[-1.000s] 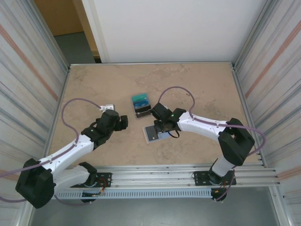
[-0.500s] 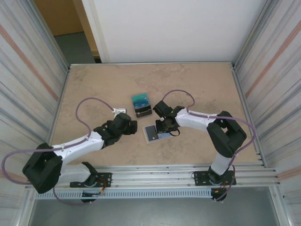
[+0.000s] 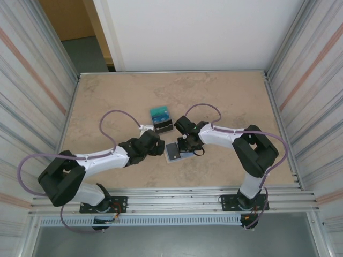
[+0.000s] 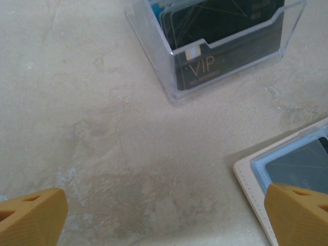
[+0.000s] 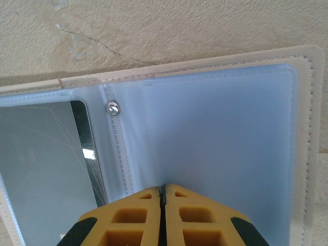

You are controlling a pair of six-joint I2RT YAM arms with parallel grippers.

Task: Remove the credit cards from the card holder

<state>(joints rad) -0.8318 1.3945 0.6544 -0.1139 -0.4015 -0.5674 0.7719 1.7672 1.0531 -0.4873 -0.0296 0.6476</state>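
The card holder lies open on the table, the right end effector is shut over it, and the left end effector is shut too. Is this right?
Not quite: the left end effector is open. In the left wrist view its fingertips stand far apart. The rest holds: the card holder lies open and the right end effector is shut over it.

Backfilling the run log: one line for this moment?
tan flat card holder: open, pale blue sleeves up | dark plastic card: in its sleeve | left jaws: open, at holder corner | right jaws: shut above sleeve
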